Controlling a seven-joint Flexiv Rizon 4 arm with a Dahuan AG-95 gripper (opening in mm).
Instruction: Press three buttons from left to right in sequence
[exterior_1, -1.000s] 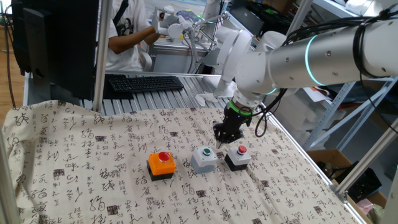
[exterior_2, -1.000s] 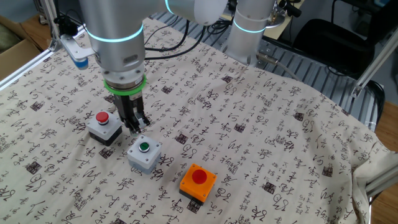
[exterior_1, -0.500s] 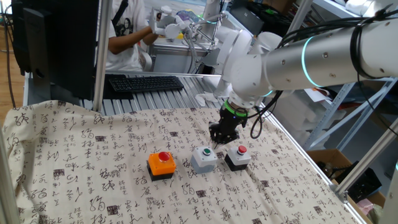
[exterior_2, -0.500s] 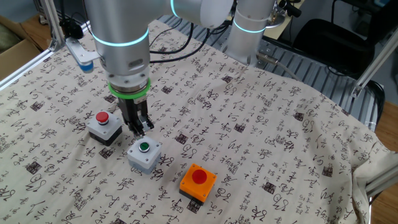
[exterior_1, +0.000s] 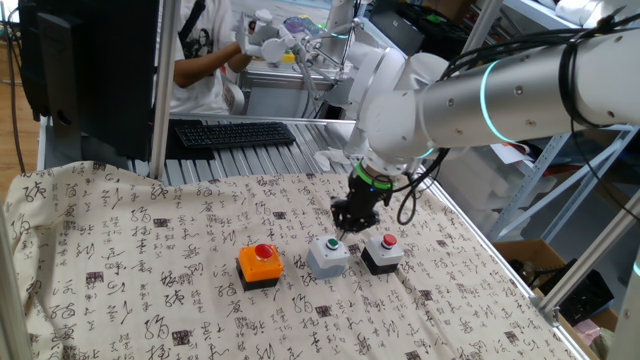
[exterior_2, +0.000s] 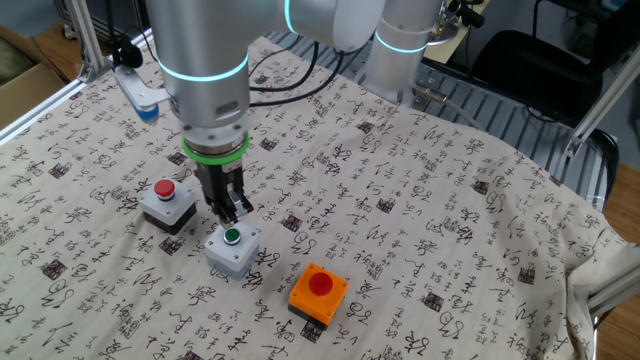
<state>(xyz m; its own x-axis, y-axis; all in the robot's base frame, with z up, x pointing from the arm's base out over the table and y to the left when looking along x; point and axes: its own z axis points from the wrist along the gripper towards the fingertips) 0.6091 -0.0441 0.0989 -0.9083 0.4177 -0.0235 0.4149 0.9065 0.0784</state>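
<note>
Closed gripper (exterior_2: 232, 208) points down, empty, just above the grey box's green button (exterior_2: 232, 236); lower straight onto its centre, avoiding the box edge.

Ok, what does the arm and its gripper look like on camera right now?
The arm is glossy silver-grey with glowing cyan rings at its joints. A green band sits above the small black two-finger gripper, and black cables loop beside the wrist.

Arm and bystander run out of frame

The robot arm (exterior_1: 520, 85) is cut by the right edge in one fixed view; the person (exterior_1: 205, 55) behind the table loses head to the top edge, and the keyboard (exterior_1: 233, 132) is partly hidden behind a post.
</note>
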